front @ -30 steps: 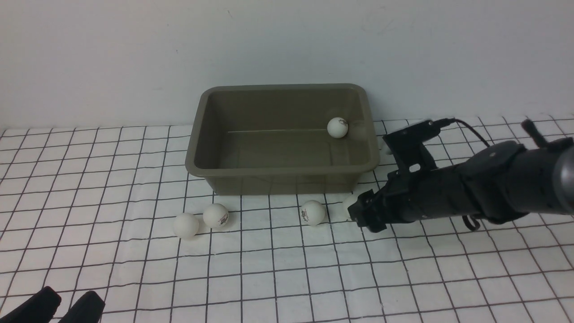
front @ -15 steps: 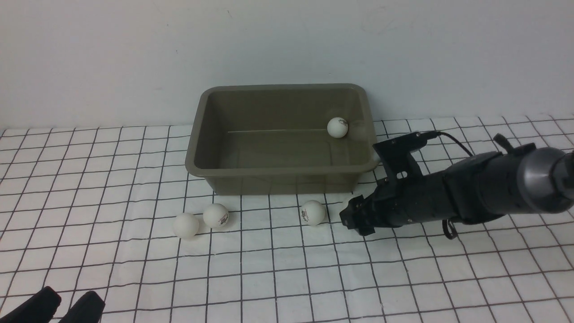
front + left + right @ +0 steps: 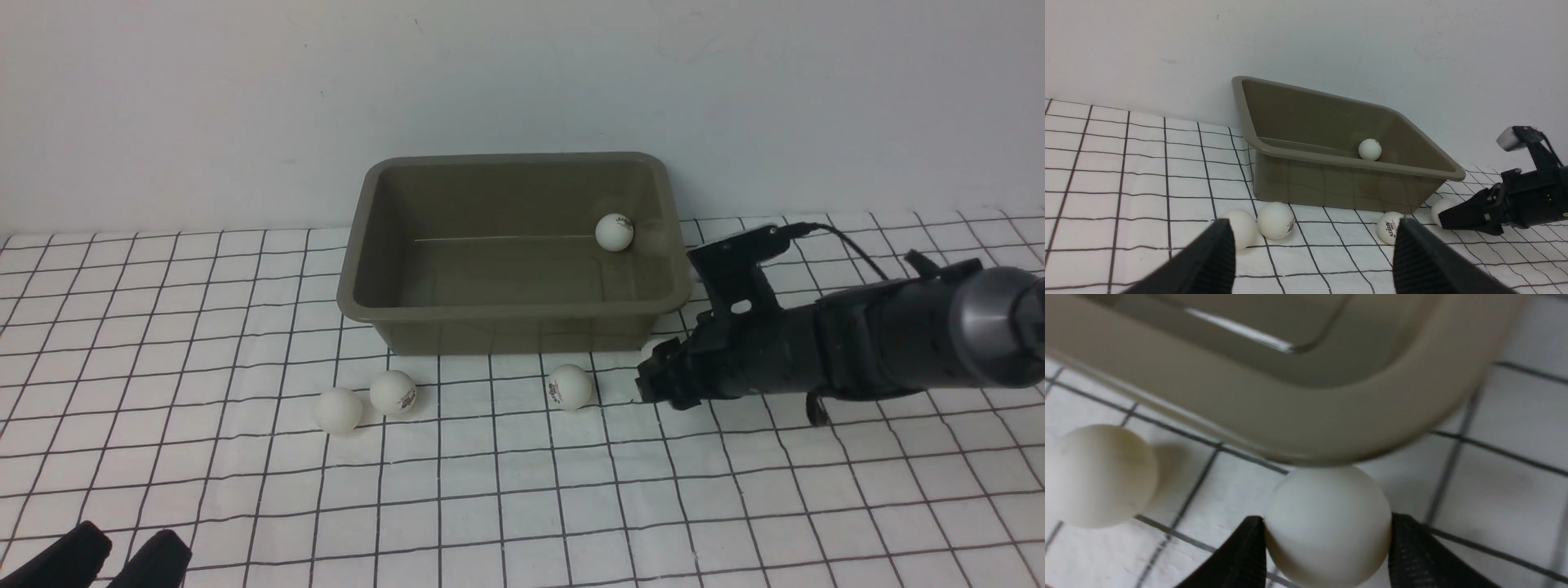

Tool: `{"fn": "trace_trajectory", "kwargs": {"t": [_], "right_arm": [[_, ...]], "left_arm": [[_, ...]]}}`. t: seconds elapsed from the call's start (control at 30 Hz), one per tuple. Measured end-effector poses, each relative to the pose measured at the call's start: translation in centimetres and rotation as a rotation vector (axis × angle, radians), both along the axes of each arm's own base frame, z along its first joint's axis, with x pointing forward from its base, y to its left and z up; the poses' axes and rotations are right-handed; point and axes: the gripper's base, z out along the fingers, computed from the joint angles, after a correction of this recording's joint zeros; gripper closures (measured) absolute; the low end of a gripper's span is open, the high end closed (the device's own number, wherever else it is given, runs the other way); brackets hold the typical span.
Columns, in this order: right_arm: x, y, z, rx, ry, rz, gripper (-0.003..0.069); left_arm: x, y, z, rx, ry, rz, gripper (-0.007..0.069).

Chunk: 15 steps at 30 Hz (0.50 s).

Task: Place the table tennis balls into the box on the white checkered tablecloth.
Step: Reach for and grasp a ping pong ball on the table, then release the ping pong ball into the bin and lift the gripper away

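Right pincer (image 3: 649, 380) narrower than before, its fingers (image 3: 1241, 551) now against a white ball (image 3: 1327, 522)

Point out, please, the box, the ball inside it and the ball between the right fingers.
box (image 3: 514, 309): front view, near rim.
ball inside the box (image 3: 614, 232): front view, middle.
gripped ball (image 3: 1327, 522): right wrist view, middle.

box rim (image 3: 1355, 428) close ahead (open cloth (image 3: 522, 506) behind)

Counter's got a wrinkly white checkered tablecloth (image 3: 522, 506) over it. Box (image 3: 506, 333) sits at 12 o'clock by the wall. From the box: ball pair (image 3: 393, 392) at 7 o'clock, single ball (image 3: 569, 386) at 6, corner ball (image 3: 1440, 206) at 5.
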Motion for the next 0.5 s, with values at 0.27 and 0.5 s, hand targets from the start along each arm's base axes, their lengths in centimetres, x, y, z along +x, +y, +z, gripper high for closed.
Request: {"fn": "trace_trajectory", "kwargs": {"t": [0.27, 0.5], "right_arm": [[-2.2, -4.8, 3.9, -0.087, -0.095, -0.126, 0.0308], [-3.5, -4.9, 8.3, 0.032, -0.202, -0.032, 0.0308]], "left_arm": [[0.0, -0.1, 0.0, 0.000, 0.003, -0.009, 0.0155], [-0.1, -0.2, -0.1, 0.001, 0.007, -0.022, 0.0155]]}}
